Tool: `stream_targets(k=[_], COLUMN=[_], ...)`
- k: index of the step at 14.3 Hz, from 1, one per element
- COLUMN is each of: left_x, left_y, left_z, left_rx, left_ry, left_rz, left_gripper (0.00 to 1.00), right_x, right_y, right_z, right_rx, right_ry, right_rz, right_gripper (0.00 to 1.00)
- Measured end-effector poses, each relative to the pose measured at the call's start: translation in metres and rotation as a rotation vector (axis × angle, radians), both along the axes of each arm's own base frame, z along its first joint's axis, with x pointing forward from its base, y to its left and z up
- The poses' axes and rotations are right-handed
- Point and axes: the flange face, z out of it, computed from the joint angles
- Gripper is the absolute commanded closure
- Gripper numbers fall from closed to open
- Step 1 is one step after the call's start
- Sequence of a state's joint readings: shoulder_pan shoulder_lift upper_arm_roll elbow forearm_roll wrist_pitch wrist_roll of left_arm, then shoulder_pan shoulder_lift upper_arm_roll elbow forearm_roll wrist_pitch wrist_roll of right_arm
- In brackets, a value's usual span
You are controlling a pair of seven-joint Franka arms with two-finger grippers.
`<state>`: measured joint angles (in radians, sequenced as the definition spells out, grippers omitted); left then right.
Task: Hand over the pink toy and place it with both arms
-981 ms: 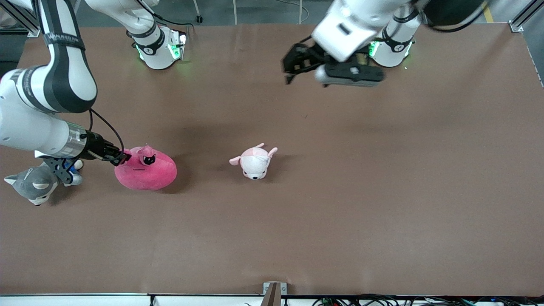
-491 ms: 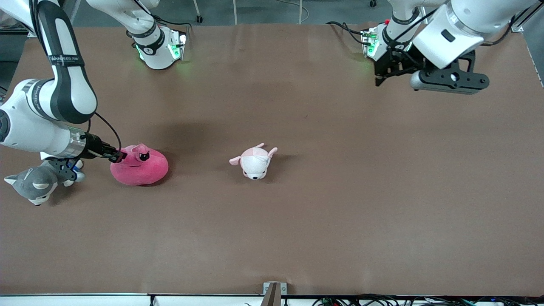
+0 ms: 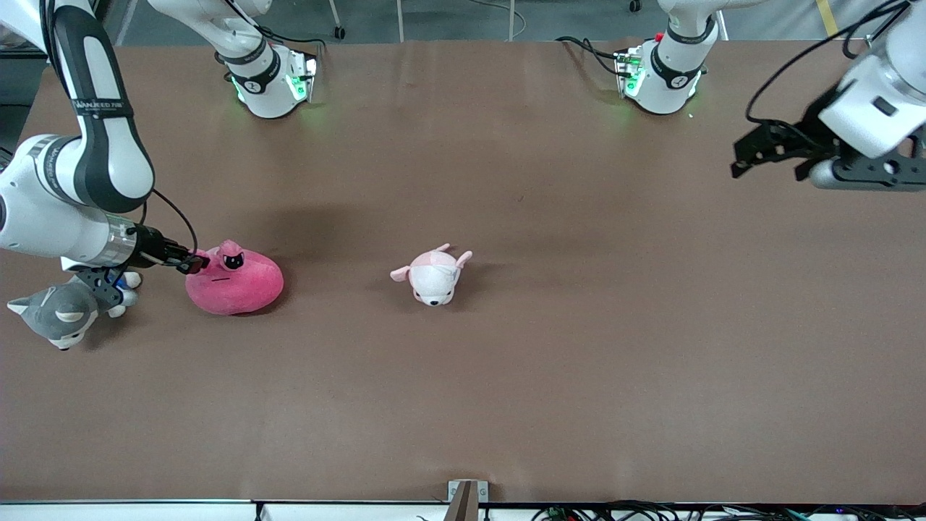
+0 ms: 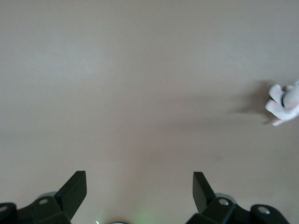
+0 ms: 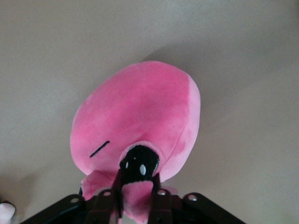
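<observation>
Swung since earlier: left gripper (image 3: 749,152) from upper centre to upper right of front view, jaws wide, empty | toy (image 3: 233,281) at mid-left on table (image 3: 550,347), lowered there by right gripper | right gripper (image 3: 194,263) pinched narrow on toy's top nub (image 5: 138,186) | risk: thin grip slipping on lift; handover reach long

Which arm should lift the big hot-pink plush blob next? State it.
Neither. The right gripper is already setting down the big hot-pink plush blob; the left gripper hangs open, empty, over the table's other end.
</observation>
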<state>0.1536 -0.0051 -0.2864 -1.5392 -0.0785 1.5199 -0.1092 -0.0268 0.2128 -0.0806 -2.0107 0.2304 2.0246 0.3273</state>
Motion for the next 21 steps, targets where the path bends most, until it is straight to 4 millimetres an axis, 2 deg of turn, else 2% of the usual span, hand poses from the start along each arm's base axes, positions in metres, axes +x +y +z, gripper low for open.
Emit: stream_targets(k=[3, 5, 9, 12, 15, 19, 21], left_x=[0.01, 0.015, 0.023, 0.026, 0.026, 0.026, 0.027], left_y=[0.033, 0.044, 0.054, 0.054, 0.056, 0.057, 0.057], left_z=[-0.003, -0.006, -0.009, -0.004, 0.008, 0.014, 0.013], left_rx=[0.009, 0.012, 0.011, 0.008, 0.006, 0.006, 0.006], left_ry=[-0.042, -0.051, -0.061, -0.075, -0.102, -0.114, -0.113], left_rz=[0.023, 0.041, 0.056, 0.057, 0.06, 0.063, 0.063], left_gripper=[0.0, 0.0, 0.0, 0.0, 0.0, 0.0, 0.0], right_x=[0.004, 0.011, 0.031, 0.038, 0.034, 0.022, 0.02], right_y=[0.004, 0.009, 0.012, 0.002, -0.004, -0.002, 0.0], right_z=[0.006, 0.024, 0.099, 0.136, 0.167, 0.238, 0.264], right_rx=[0.002, 0.009, 0.003, -0.079, -0.123, -0.115, -0.125], right_ry=[-0.012, -0.023, -0.101, -0.162, -0.174, -0.158, -0.183], right_rz=[0.011, 0.038, 0.254, 0.432, 0.525, 0.543, 0.549], right_gripper=[0.0, 0.0, 0.0, 0.0, 0.0, 0.0, 0.0])
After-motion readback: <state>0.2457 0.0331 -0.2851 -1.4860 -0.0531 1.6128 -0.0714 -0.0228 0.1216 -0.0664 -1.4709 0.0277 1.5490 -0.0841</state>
